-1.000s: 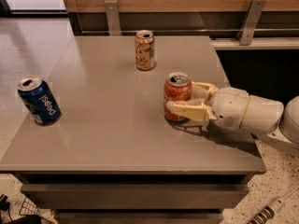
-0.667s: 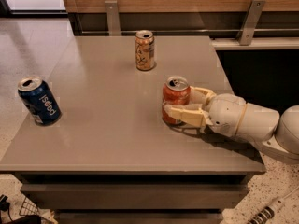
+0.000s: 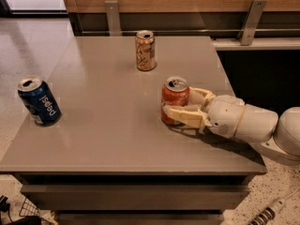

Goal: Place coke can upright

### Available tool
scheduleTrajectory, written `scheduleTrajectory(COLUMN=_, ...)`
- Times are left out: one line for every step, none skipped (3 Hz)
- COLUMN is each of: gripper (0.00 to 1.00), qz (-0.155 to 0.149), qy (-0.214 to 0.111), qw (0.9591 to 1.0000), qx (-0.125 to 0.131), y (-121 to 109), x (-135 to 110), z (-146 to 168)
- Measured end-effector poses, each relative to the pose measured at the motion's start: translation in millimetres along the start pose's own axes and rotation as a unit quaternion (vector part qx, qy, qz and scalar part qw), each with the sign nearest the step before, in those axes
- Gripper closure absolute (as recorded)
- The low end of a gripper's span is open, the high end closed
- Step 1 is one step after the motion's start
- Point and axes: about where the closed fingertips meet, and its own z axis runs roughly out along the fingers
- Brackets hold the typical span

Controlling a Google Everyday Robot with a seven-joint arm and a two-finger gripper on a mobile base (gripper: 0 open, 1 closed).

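The coke can [image 3: 175, 97], red-orange with a silver top, stands upright on the grey table [image 3: 108, 125], right of the middle. My gripper [image 3: 179, 103] reaches in from the right and is opening around the can's lower half. One cream finger [image 3: 185, 115] crosses the can's front and the other sits behind its right side. The can's base rests on the table top.
An orange-tan patterned can [image 3: 145, 50] stands upright at the back centre. A blue Pepsi can [image 3: 39, 101] stands tilted-looking near the left edge. The table's right edge is just under my arm [image 3: 248, 125]. A wooden wall with metal brackets runs behind.
My gripper and the coke can have shifted slightly down and to the left, and the can now sits on the table. The other cans have not moved.
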Motion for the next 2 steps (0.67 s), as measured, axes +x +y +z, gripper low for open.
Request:
scheduleTrajectory(gripper=0.41, qz=-0.001, qy=0.000, qw=1.0000, qx=-0.002, y=1.3, x=-0.6, z=1.6)
scheduleTrajectory(gripper=0.17, qz=-0.001, qy=0.000, qw=1.0000, qx=-0.004, y=2.5, x=-1.1, z=3.2)
